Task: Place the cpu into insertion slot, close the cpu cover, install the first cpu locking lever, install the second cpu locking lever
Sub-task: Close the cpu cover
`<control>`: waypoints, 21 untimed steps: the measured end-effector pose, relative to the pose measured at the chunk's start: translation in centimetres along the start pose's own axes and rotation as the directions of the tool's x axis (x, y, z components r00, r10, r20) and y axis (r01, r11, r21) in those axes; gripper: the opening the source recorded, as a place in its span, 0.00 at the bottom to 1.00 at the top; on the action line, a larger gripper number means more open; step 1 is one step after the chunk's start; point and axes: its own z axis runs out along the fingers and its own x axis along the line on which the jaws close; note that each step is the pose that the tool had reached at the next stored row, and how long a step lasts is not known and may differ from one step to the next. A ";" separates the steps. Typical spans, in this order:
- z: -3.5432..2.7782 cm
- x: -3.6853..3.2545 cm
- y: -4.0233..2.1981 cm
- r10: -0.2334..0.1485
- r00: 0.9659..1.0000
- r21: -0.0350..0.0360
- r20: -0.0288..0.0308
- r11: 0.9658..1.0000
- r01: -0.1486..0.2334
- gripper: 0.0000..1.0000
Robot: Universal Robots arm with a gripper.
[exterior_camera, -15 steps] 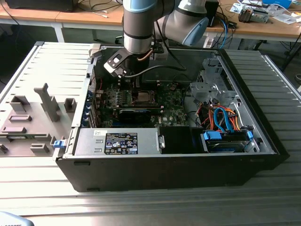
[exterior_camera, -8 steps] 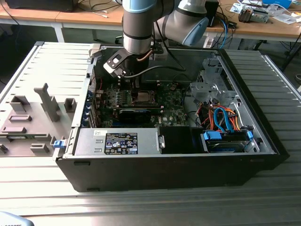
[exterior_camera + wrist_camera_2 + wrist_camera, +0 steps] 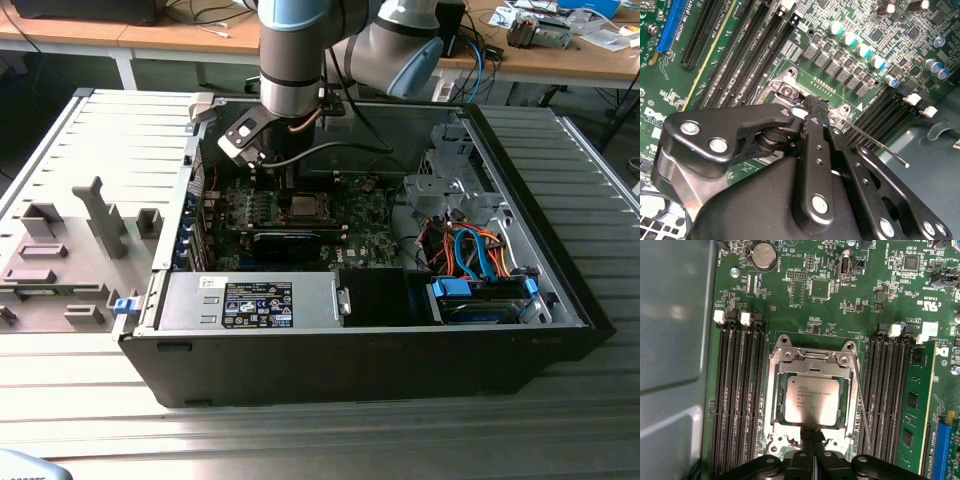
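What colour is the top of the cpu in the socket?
The cpu is silvery-grey with faint dark print, clearest in the first wrist view.

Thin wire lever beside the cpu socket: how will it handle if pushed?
Likely springy, not rigid: the lever is a long thin wire held at one end near the cpu cover. Probably slides off whatever pushes it, being smooth and round.
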 end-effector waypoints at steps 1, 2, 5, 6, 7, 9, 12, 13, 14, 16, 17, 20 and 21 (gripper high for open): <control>0.03 0.00 -0.02 0.000 1.000 0.000 0.000 1.000 0.000 0.11; 0.07 0.01 -0.05 0.000 1.000 0.000 0.000 1.000 0.000 0.11; 0.17 0.02 -0.13 0.000 1.000 0.000 0.000 1.000 0.000 0.11; 0.23 0.02 -0.15 0.000 1.000 0.000 0.000 1.000 0.000 0.11; 0.26 0.02 -0.17 0.000 1.000 0.000 0.000 1.000 0.000 0.11; 0.32 0.02 -0.22 0.000 1.000 0.000 0.000 1.000 0.000 0.11; 0.40 0.03 -0.27 0.000 1.000 0.000 0.000 1.000 0.000 0.11; 0.43 0.03 -0.28 0.000 1.000 0.000 0.000 1.000 0.000 0.11; 0.46 0.03 -0.29 0.000 1.000 0.000 0.000 1.000 0.000 0.11; 0.50 0.04 -0.32 0.000 1.000 0.000 0.000 1.000 0.000 0.11; 0.52 0.04 -0.34 0.000 1.000 0.000 0.000 1.000 0.000 0.11; 0.55 0.04 -0.35 0.000 1.000 0.000 0.000 1.000 0.000 0.11; 0.55 0.04 -0.35 0.000 1.000 0.000 0.000 1.000 0.000 0.11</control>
